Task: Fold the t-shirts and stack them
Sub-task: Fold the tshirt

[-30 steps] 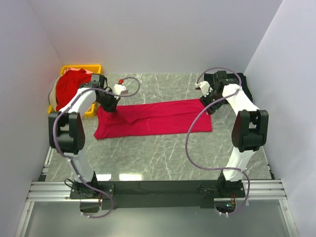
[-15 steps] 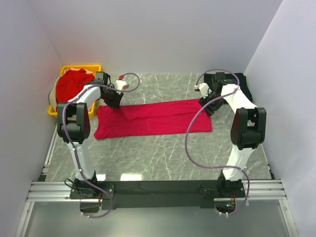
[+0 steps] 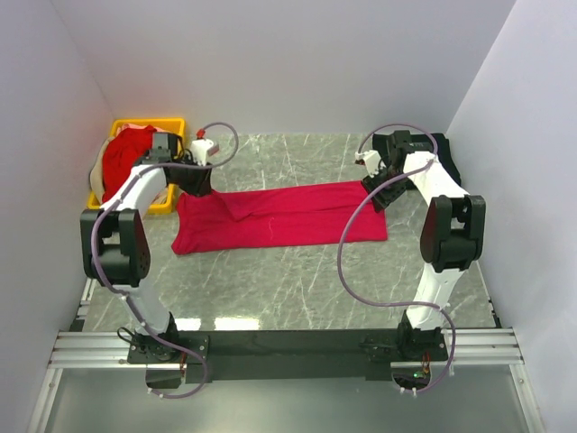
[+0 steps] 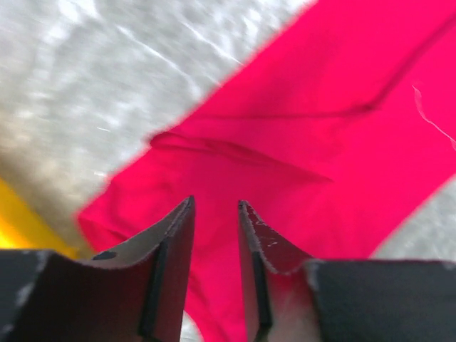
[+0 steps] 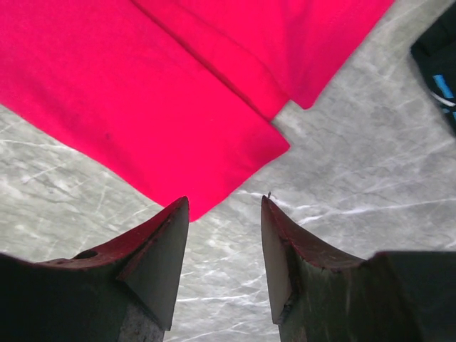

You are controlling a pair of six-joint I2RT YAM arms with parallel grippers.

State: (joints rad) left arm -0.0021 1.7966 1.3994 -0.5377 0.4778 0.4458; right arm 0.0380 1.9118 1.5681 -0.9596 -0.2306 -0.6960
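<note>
A bright red t-shirt (image 3: 279, 215) lies folded into a long strip across the middle of the table. My left gripper (image 3: 200, 188) hovers over its far left corner. In the left wrist view the gripper (image 4: 215, 202) is open by a narrow gap and empty, with the red cloth (image 4: 320, 149) below it. My right gripper (image 3: 379, 197) is at the shirt's far right end. In the right wrist view it (image 5: 224, 199) is open and empty over bare marble, just off the shirt's corner (image 5: 178, 128). A black t-shirt (image 3: 446, 153) lies at the far right and also shows in the right wrist view (image 5: 438, 64).
A yellow plastic basket (image 3: 171, 124) stands at the far left corner with more red shirts (image 3: 126, 158) heaped in it. White walls close in the table on the left, back and right. The marble table (image 3: 297, 280) runs in front of the shirt.
My left arm has swung its elbow out and back, and its wrist has shifted a little to the left over the shirt's far left corner. The shirt and my right arm have barely moved.
</note>
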